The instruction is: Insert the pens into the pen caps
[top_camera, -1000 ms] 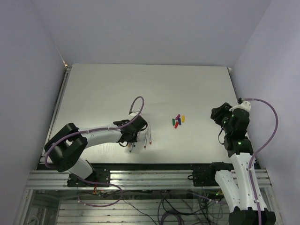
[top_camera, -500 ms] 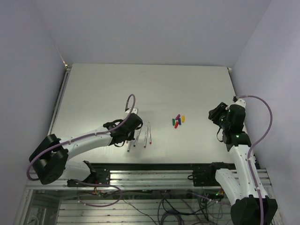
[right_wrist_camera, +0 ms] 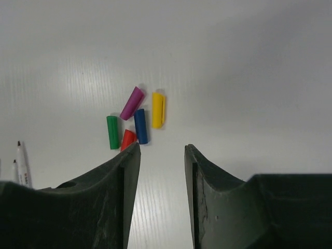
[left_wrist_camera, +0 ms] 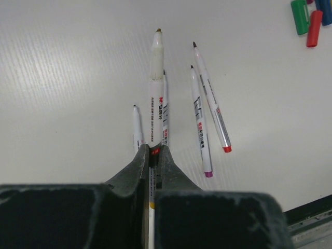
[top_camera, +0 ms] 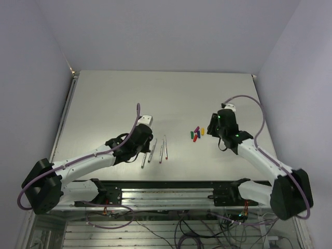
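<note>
Swinging in from the right edge, the right gripper (right_wrist_camera: 162,150) now hangs just right of the five stubby plastic pen caps (right_wrist_camera: 140,126) (purple, yellow, blue, green, red) clustered on the white table (top_camera: 114,98), its jaws partly apart around nothing. The left arm has risen. The left gripper (left_wrist_camera: 154,151) is clamped on a slim white marker pen (left_wrist_camera: 156,78), above four more white pens (left_wrist_camera: 199,116) lying side by side.
</note>
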